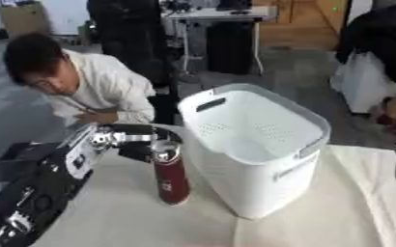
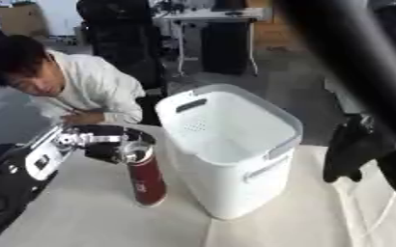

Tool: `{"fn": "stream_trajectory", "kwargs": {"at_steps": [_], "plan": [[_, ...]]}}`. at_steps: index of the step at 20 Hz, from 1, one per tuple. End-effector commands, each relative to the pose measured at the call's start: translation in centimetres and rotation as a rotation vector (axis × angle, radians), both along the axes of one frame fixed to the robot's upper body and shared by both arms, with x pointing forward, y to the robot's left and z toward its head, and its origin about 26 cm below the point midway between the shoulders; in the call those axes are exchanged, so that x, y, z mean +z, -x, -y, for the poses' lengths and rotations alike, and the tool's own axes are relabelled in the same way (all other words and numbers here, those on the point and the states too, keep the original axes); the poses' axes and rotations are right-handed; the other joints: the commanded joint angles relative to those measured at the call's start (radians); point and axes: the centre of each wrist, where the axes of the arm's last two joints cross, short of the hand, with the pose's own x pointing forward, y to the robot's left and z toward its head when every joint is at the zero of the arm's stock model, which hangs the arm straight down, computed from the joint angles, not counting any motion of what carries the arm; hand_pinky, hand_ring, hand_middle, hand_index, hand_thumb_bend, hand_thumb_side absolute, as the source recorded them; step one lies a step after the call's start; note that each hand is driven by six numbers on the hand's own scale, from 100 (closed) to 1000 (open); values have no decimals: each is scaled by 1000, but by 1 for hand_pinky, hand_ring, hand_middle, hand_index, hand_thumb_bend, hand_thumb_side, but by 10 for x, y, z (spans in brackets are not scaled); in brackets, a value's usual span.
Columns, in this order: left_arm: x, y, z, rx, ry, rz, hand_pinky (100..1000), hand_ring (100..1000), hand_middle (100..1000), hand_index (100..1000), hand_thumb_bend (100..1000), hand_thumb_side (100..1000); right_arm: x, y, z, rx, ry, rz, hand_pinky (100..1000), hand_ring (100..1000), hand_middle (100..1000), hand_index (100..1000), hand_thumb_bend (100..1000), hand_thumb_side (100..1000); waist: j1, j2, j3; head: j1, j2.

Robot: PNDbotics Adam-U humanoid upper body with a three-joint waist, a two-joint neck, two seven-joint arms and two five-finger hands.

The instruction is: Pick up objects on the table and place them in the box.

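Note:
A tall red bottle (image 1: 173, 183) with a silvery top stands on the cloth-covered table (image 1: 117, 217), just left of the white plastic box (image 1: 277, 188). My left hand (image 1: 136, 145) comes in from the lower left and is at the bottle's top, its dark fingers open beside it. The bottle's base rests on the table and it leans slightly. The box is a tall perforated basket with handle slots, and what shows of its inside looks bare. My right hand (image 2: 350, 155) hangs dark at the right, beyond the box and above the table.
My left forearm (image 1: 41, 188) lies across the table's left edge. Wrinkled cloth spreads to the right of the box and in front of it.

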Motion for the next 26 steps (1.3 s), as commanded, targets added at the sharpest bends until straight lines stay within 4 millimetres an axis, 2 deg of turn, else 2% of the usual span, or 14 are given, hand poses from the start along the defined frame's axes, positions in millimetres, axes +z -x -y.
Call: {"fn": "stream_trajectory", "kwargs": {"at_steps": [1,12,25,26], "plan": [[14,-1,-6,-182,-99,-28,1000,1000,1000,1000,294,1000,8,2,-1,77,112,248,125,398,460,647,100,1000,0,-10,1,9,-13],[13,0,-8,-172,-95,-33,1000,1000,1000,1000,289,1000,7,2,-1,78,117,247,127,402,461,648,100,1000,0,-11,3,9,-14],[5,-1,-6,-178,-88,-67,1000,1000,1000,1000,326,1000,8,2,-1,79,124,249,130,407,462,649,100,1000,-1,-9,2,10,-16],[4,-1,-6,-179,-89,-71,972,1000,1000,1000,348,1000,8,2,-1,79,124,249,131,407,462,649,100,1000,-1,-9,2,9,-16]]}}
